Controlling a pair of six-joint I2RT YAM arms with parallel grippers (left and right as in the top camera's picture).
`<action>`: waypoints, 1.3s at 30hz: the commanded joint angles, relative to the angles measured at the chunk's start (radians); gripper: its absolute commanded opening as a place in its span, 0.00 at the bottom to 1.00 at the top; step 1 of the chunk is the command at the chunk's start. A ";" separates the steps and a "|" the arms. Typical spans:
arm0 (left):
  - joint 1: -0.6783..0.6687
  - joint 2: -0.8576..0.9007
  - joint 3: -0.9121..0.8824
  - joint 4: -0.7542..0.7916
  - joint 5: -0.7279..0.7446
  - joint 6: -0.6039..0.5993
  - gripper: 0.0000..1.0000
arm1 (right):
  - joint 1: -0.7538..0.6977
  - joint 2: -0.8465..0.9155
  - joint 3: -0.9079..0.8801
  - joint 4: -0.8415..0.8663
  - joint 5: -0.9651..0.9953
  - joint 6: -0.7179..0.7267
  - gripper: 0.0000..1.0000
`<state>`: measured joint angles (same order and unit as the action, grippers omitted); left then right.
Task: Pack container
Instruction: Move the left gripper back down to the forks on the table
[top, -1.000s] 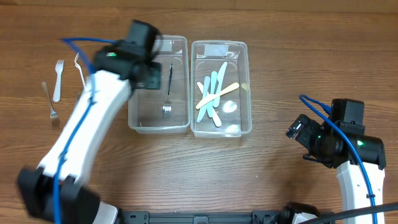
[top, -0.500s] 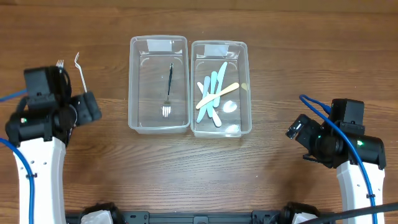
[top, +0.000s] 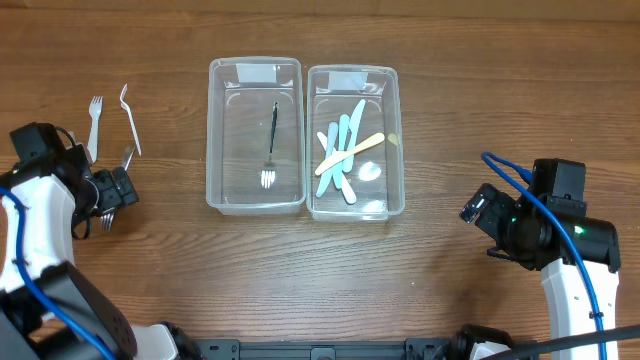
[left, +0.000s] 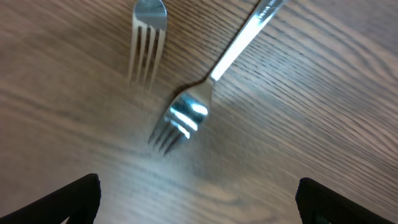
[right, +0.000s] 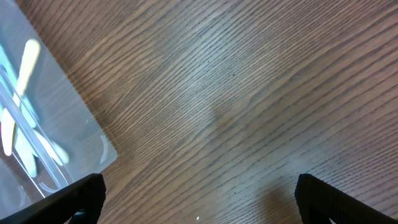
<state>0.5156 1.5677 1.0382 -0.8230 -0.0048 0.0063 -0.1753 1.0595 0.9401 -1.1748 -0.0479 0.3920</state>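
Left end effector (left: 199, 205) (spread) over metal fork (left: 186, 117)

The table (top: 450, 80) is brown wood-grain, the containers (top: 255, 62) clear, the cutlery (top: 342, 142) silver, white, pale blue and cream.

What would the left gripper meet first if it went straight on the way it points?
Most likely the metal fork lying on the table: in the wrist view its tines sit ahead of the open left gripper. Depth is unclear.
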 joint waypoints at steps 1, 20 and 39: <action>0.002 0.076 -0.003 0.047 0.021 0.078 1.00 | 0.003 -0.003 0.002 0.003 0.002 -0.004 1.00; 0.000 0.294 -0.003 0.201 0.051 0.241 0.95 | 0.003 -0.003 0.002 0.003 0.002 -0.004 1.00; 0.000 0.306 -0.003 0.199 0.085 0.240 0.19 | 0.003 -0.003 0.002 0.003 0.003 -0.004 1.00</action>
<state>0.5171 1.8248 1.0443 -0.6128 0.0391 0.2428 -0.1749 1.0595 0.9401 -1.1744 -0.0479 0.3916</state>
